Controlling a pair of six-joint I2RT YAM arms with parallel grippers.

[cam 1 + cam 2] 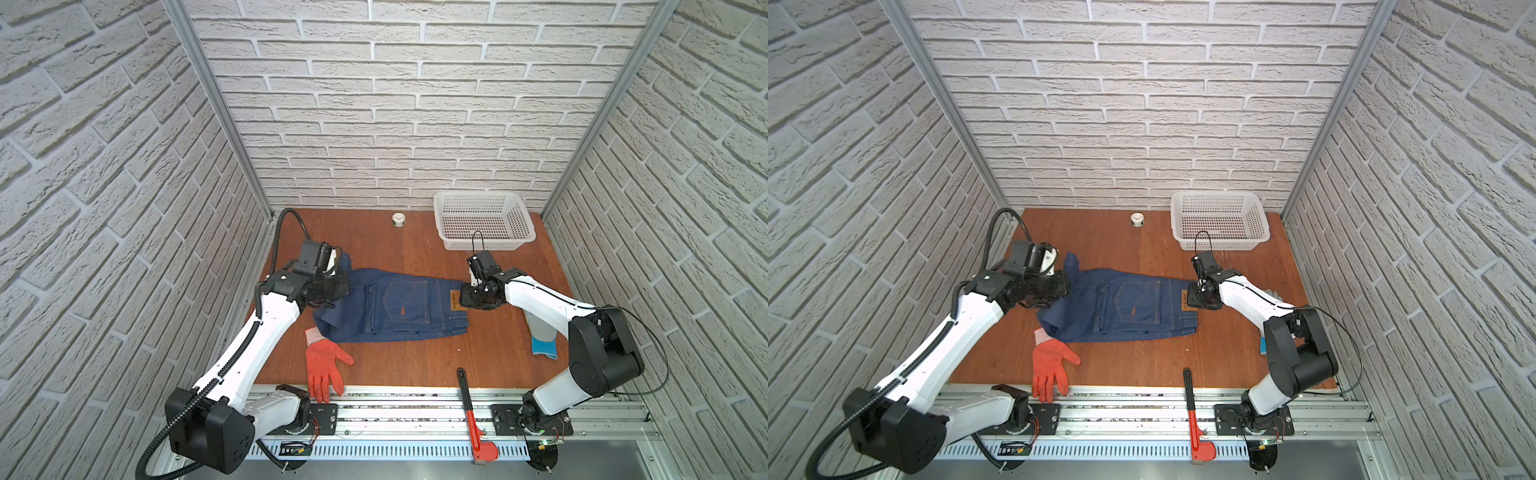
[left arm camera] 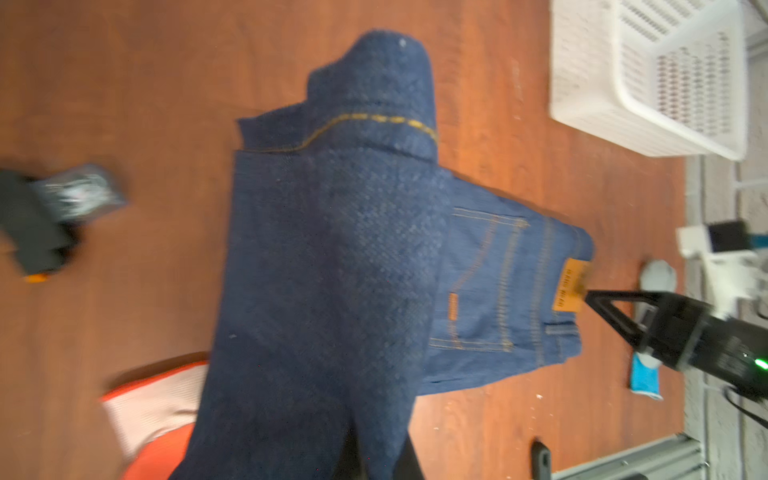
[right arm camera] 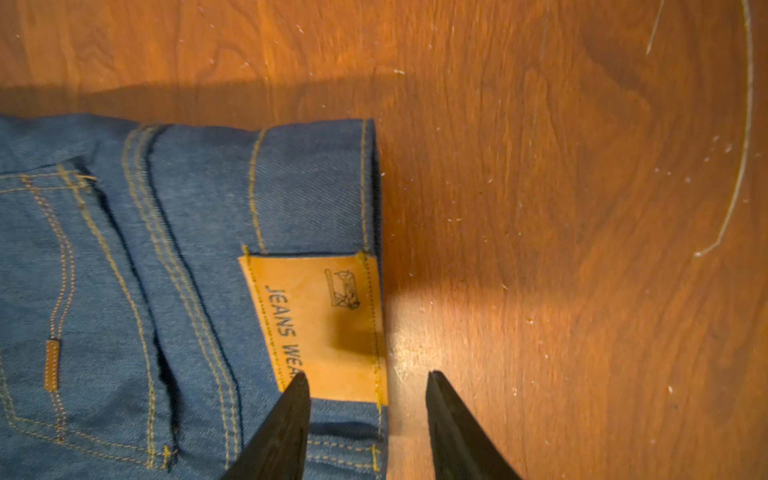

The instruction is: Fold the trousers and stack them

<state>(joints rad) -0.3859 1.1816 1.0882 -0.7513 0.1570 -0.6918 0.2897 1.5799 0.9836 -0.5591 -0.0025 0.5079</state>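
**Jeans across mid-surface, leg end lifted on the left**

The brown wooden surface (image 1: 415,365) is walled on the left, right and far sides, and its near edge meets a metal rail (image 1: 395,409).

The trousers (image 1: 399,307) lie across its middle with the back pocket up. The waistband edge is to the right and the long near edge is straight. Bare wood runs along their far side and along their near side.

A white basket (image 1: 511,220) fills the far right corner, apart from the waistband.

The left claw (image 1: 336,286) is clamped tight on the leg end. It holds that denim up off the surface, so the cloth drapes in front of the left wrist camera (image 2: 332,270).

The right claw (image 3: 368,382) stands partly open at the waistband. One finger is over the leather patch (image 3: 316,324) and the other is over bare wood. The cloth edge lies between them, ungripped.

The orange glove (image 1: 324,365) lies near left. Its cuff is at the trousers' near left corner and its fingers overhang the near edge onto the rail.

A black-and-red wrench (image 1: 469,411) also crosses that near edge, right of centre. A clear stretch lies between it and the orange glove.

The grey-and-blue glove (image 1: 542,340) lies on the right, partly under the right arm.

A small white roll (image 1: 399,219) stands by the far edge, left of the basket.
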